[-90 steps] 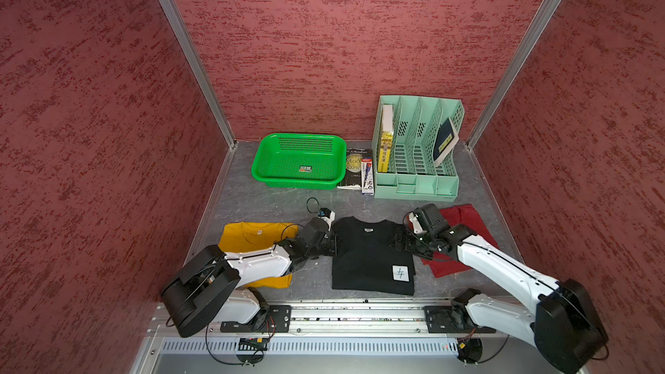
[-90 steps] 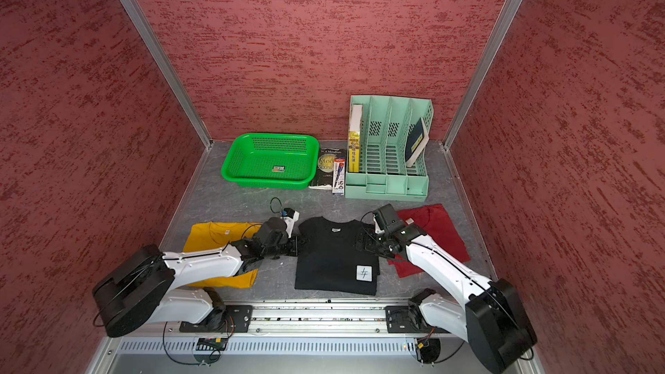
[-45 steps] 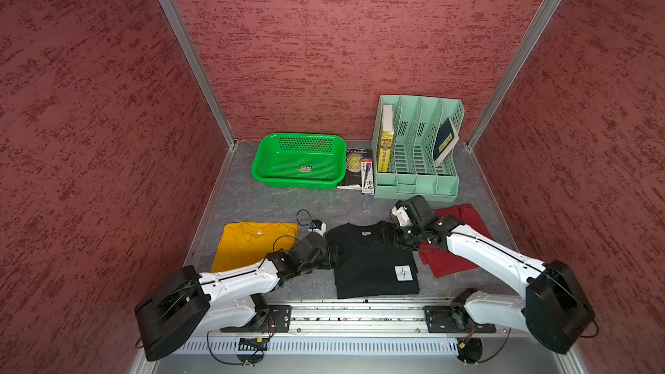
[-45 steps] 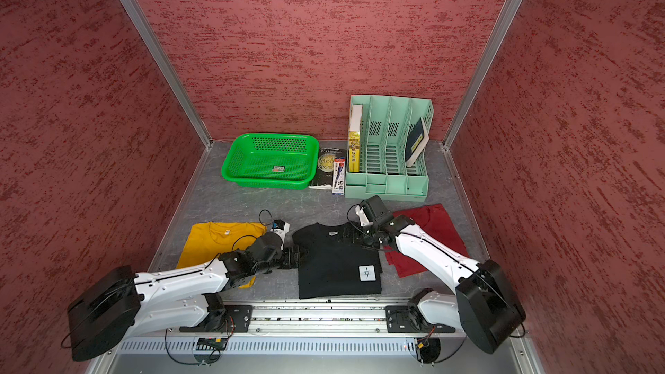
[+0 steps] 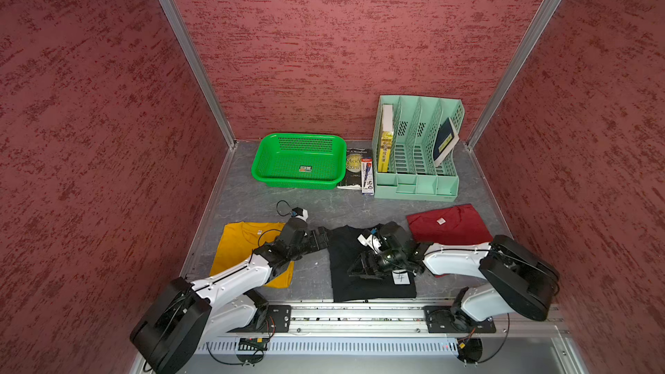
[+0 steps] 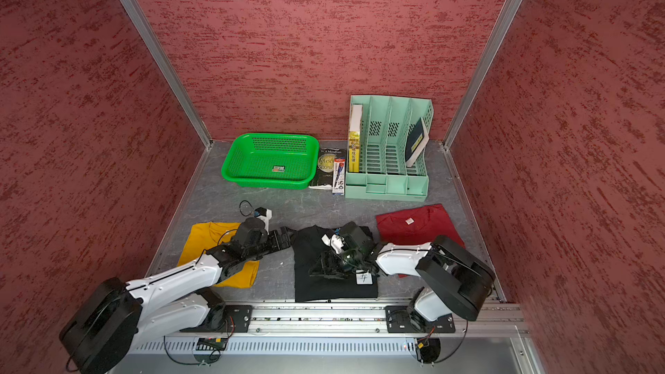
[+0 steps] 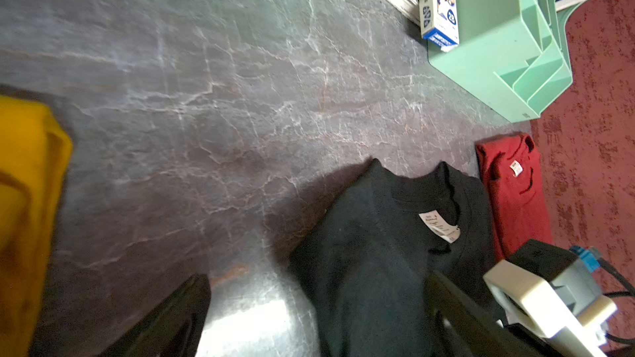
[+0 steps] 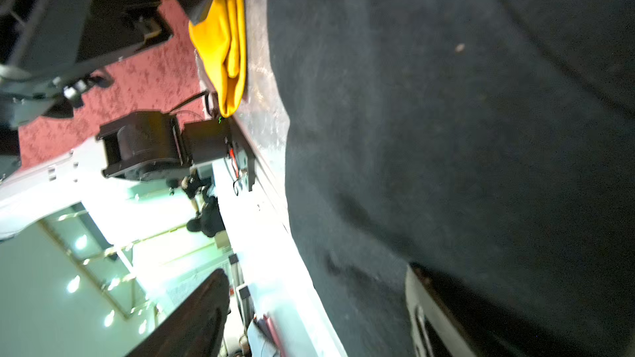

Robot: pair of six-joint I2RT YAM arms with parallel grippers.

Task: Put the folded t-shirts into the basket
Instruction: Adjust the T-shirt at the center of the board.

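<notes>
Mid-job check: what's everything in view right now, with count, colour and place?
basket: 1, bright green, back, no shirts inside
file organiser: 1, mint green, back
black t-shirt: 1, black with white patch, front centre
yellow t-shirt: 1, mustard, front, robot's left
red t-shirt: 1, dark red, before the file organiser
yellow-spined book: 1, upright in the organiser's end slot
dark blue book: 1, leaning in the opposite end slot
black book: 1, flat between basket and organiser
small box: 1, white and blue, on the black book
table: 1, grey marbled
left gripper: 1, black, open, at the black t-shirt's edge
right gripper: 1, black, open, over the black t-shirt
</notes>
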